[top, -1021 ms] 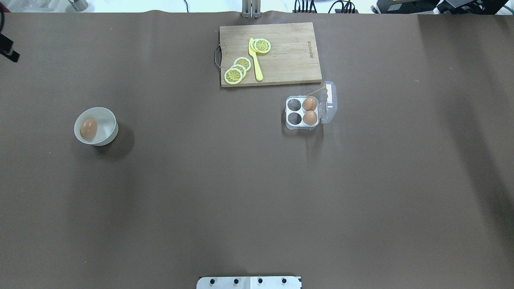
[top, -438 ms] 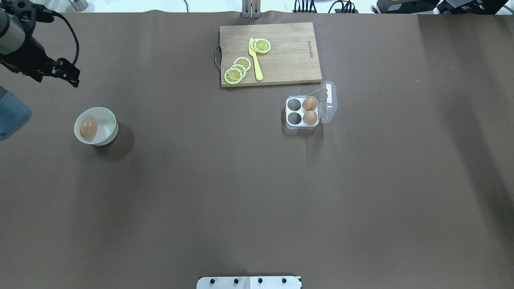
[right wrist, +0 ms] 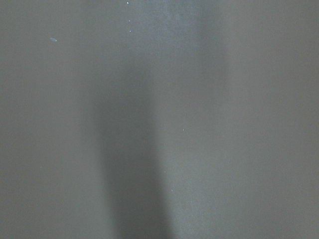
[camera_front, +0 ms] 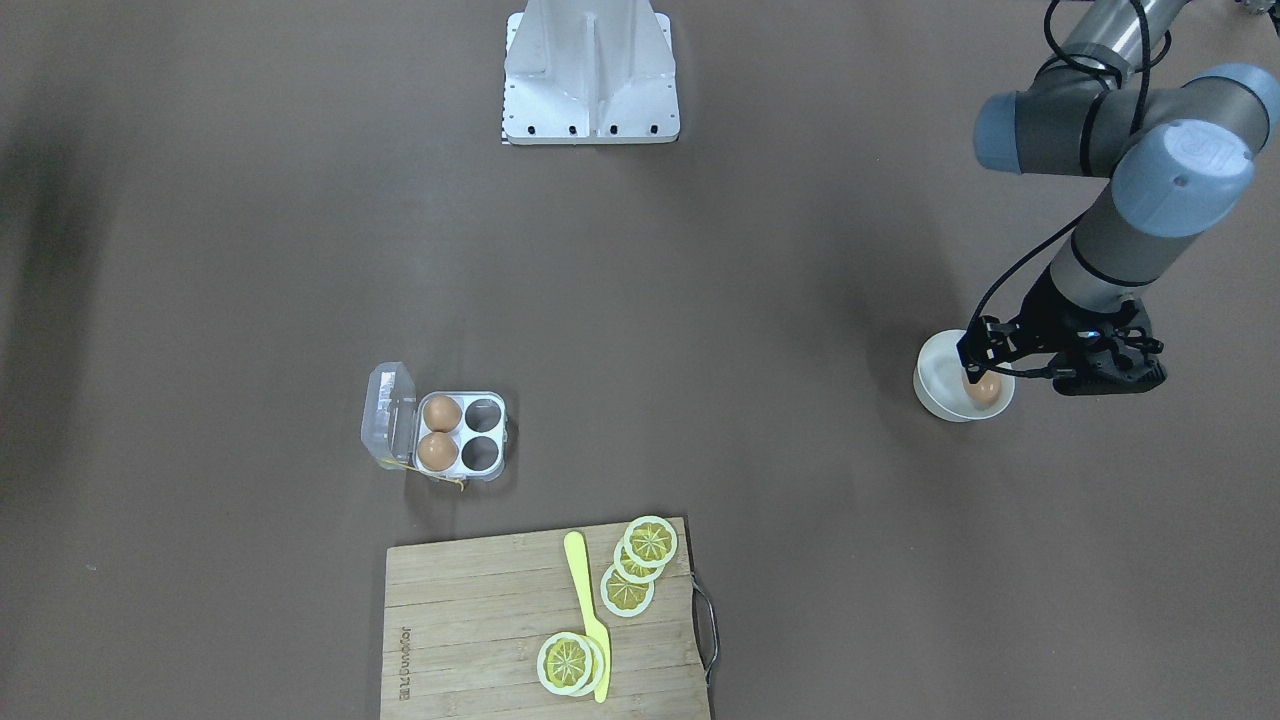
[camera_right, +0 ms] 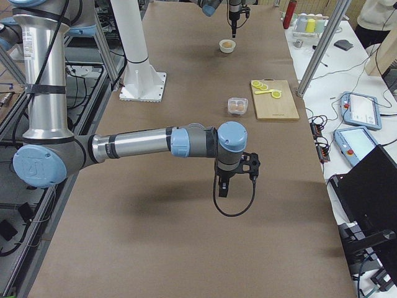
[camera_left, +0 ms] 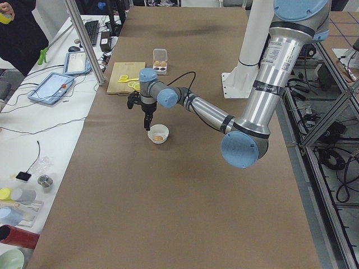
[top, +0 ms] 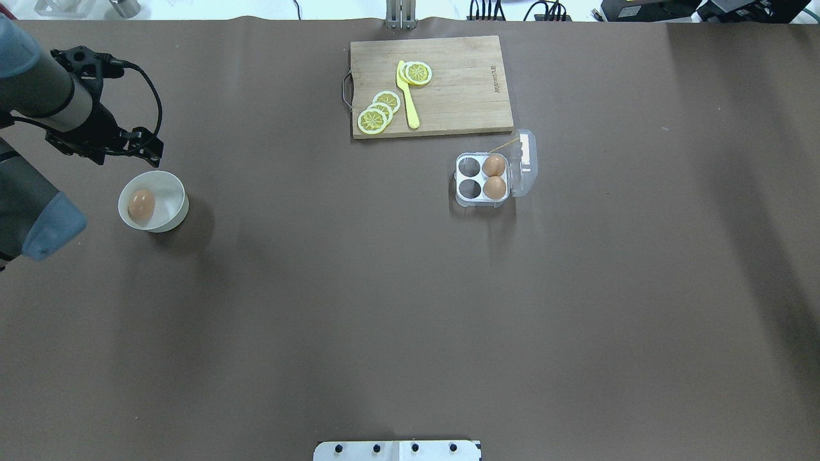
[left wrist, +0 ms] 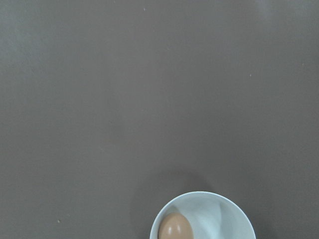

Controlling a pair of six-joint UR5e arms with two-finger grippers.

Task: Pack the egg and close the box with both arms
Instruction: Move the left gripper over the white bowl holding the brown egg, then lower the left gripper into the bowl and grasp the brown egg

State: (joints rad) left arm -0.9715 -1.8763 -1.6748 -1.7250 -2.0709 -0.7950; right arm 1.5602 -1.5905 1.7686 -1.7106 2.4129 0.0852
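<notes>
Hovering left pincer (top: pixel 154 149) near bowl (top: pixel 174 191) holding egg (top: pixel 141 205); perhaps open, cannot tell; right pincer (camera_right: pixel 222 189) likewise unclear.

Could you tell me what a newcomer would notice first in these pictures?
The left gripper hangs by the white bowl on the robot's left, where a lone brown egg lies. Right of centre, the open box holds two eggs and two empty cells, beside a wooden board with lemon slices.
</notes>
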